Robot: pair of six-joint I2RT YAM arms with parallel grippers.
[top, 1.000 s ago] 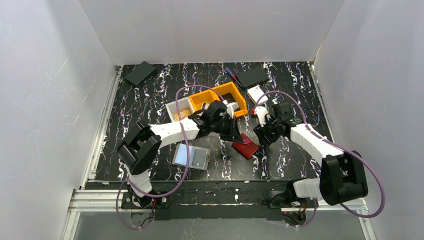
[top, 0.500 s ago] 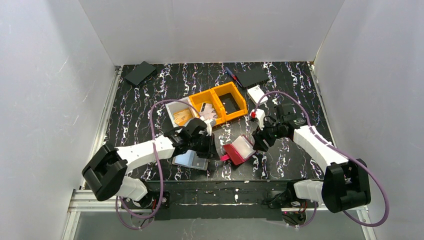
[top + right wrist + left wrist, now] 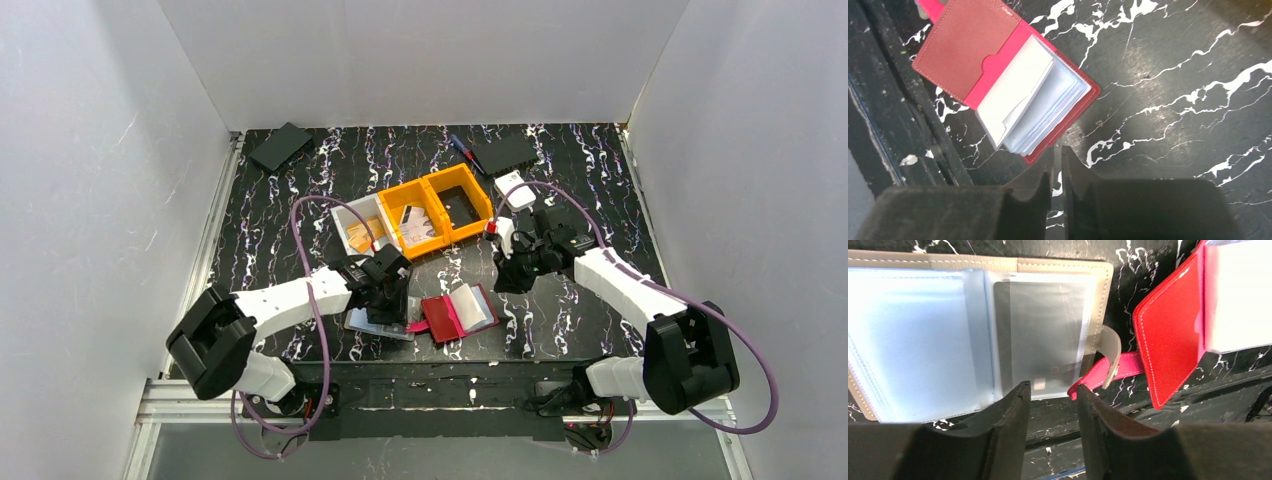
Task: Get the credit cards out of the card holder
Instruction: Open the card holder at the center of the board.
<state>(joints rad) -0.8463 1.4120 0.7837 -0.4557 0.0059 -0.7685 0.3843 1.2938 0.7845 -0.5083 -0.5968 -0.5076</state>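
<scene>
The near edge of the beige card holder (image 3: 923, 330) is cut off behind the left end effector (image 3: 1050, 400), and its left side runs out of the left wrist view. In the red card holder (image 3: 458, 313) the clear sleeves look white and are fanned up. I cannot make out any card inside them. Some flat cards lie in the bins.

Near the front edge of the tabletop (image 3: 300, 220), at about 6 o'clock, two card holders lie open, the beige one just beside the red one, on its 9 o'clock side. One greyish credit card (image 3: 1043, 330) shows inside a sleeve of the beige holder. One pink strap (image 3: 1113, 371) comes from the red holder toward it. Farther back stand one white bin (image 3: 343, 222) and one orange bin (image 3: 486, 208) with two compartments. Then come one small white box (image 3: 515, 189), one pen (image 3: 462, 148) and two flat black things, at 11 o'clock (image 3: 280, 146) and at 1 o'clock (image 3: 505, 153).

The left end effector is a little open and grips nothing. The tip of the pink strap lies just ahead of its fingers, and I cannot tell if it touches. The right end effector (image 3: 1058, 160) is at 1 o'clock from the red holder. Its fingers are almost together, with only a thin slit and nothing visible in it.
</scene>
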